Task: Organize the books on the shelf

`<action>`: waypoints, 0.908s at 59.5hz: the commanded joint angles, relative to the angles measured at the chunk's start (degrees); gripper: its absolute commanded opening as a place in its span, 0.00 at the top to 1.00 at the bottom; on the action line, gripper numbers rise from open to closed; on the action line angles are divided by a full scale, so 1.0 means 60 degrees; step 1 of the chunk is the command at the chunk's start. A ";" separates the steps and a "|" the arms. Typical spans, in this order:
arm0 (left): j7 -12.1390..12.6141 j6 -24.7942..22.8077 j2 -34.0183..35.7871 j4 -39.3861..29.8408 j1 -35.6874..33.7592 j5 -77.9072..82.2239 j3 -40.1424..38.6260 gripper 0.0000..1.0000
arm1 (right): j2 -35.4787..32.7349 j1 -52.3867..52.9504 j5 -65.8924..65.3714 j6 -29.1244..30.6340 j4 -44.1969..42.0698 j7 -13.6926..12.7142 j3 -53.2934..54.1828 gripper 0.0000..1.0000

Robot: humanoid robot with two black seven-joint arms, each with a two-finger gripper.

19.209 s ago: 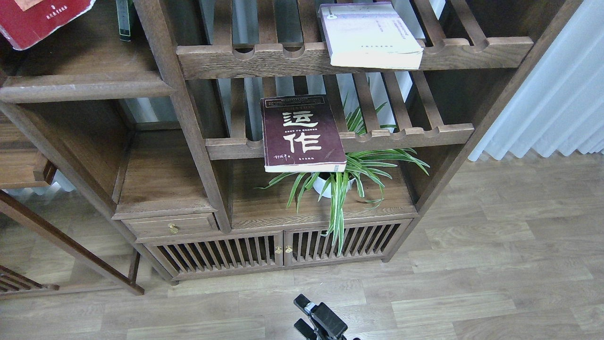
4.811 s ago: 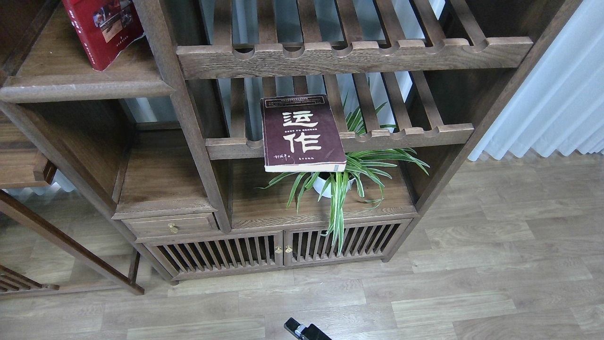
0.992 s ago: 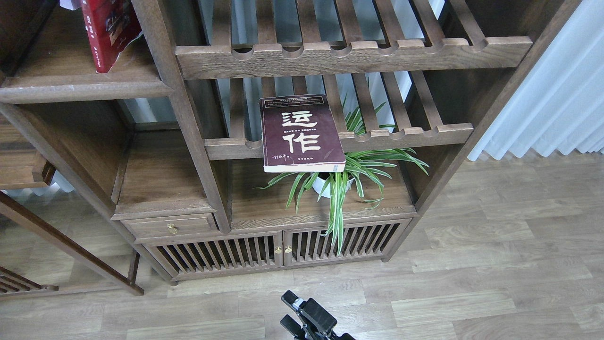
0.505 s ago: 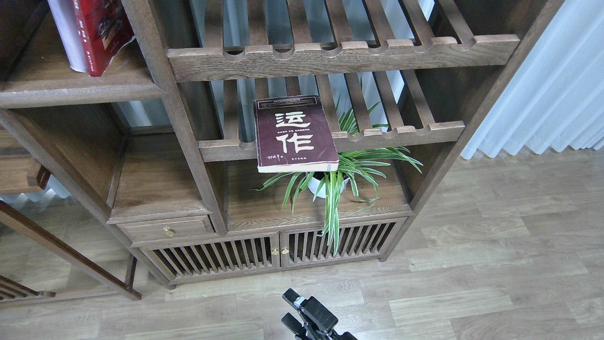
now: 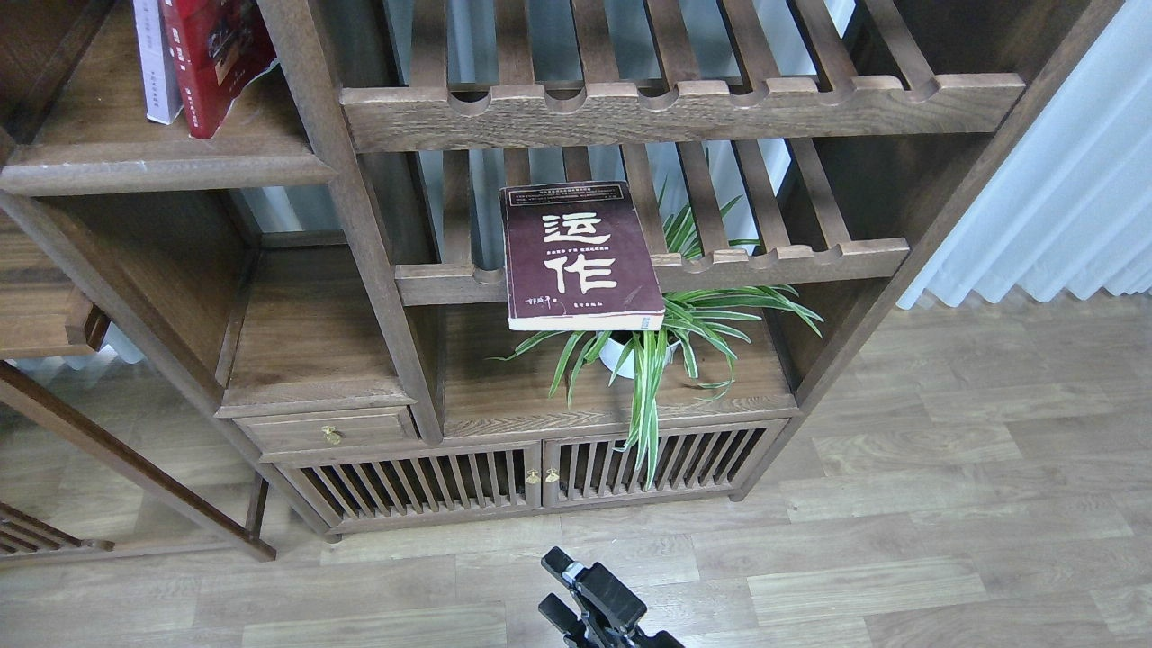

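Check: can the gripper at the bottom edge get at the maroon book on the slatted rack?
Probably yes. The maroon book lies flat, overhanging the lower slatted rack, with open floor between it and the gripper. Only spider plant leaves crowd underneath.

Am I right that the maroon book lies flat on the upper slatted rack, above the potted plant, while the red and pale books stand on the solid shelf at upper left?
Not quite. The head view shows the maroon book on the lower slatted rack, not the upper one. The rest holds: it lies flat above the potted plant, and the red book and pale book stand on the solid shelf.
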 commanded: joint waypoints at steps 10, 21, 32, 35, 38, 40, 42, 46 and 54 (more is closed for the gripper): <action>0.1168 0.0002 0.0397 -0.1924 0.2083 -0.0247 -0.1245 0.18 | 0.0000 0.0040 -0.0011 0.0000 -0.0017 -0.0001 0.0001 0.05; 0.1314 0.0002 0.0383 -0.3183 0.3723 -0.0422 -0.1890 0.18 | 0.0000 0.0230 0.0047 0.0000 -0.0104 0.0029 0.0264 0.05; 0.1593 0.0002 0.0295 -0.3550 0.4867 -0.0452 -0.2358 0.18 | 0.0000 0.0640 0.0076 0.0000 -0.0280 0.0190 0.0279 0.05; 0.1812 0.0002 0.0280 -0.3550 0.4969 -0.0466 -0.2607 0.18 | 0.0000 0.0787 0.0076 0.0000 -0.0456 0.0278 0.0293 0.05; 0.1915 0.0002 0.0207 -0.3550 0.5057 -0.0467 -0.2696 0.18 | 0.0000 0.0875 0.0076 0.0000 -0.0602 0.0336 0.0308 0.05; 0.1944 0.0002 0.0105 -0.3550 0.5116 -0.0496 -0.2740 0.18 | 0.0000 0.0933 0.0076 0.0000 -0.0719 0.0365 0.0323 0.05; 0.1945 0.0002 0.0017 -0.3550 0.5145 -0.0510 -0.2754 0.18 | 0.0000 0.0992 0.0076 0.0000 -0.0778 0.0380 0.0323 0.05; 0.2003 0.0002 -0.0174 -0.3550 0.5321 -0.0554 -0.2667 0.18 | 0.0000 0.1066 0.0062 0.0000 -0.0881 0.0380 0.0323 0.05; 0.3012 0.0002 -0.2309 -0.3550 0.7032 -0.1272 -0.2373 0.18 | 0.0000 0.1285 0.0062 0.0000 -0.1129 0.0380 0.0366 0.05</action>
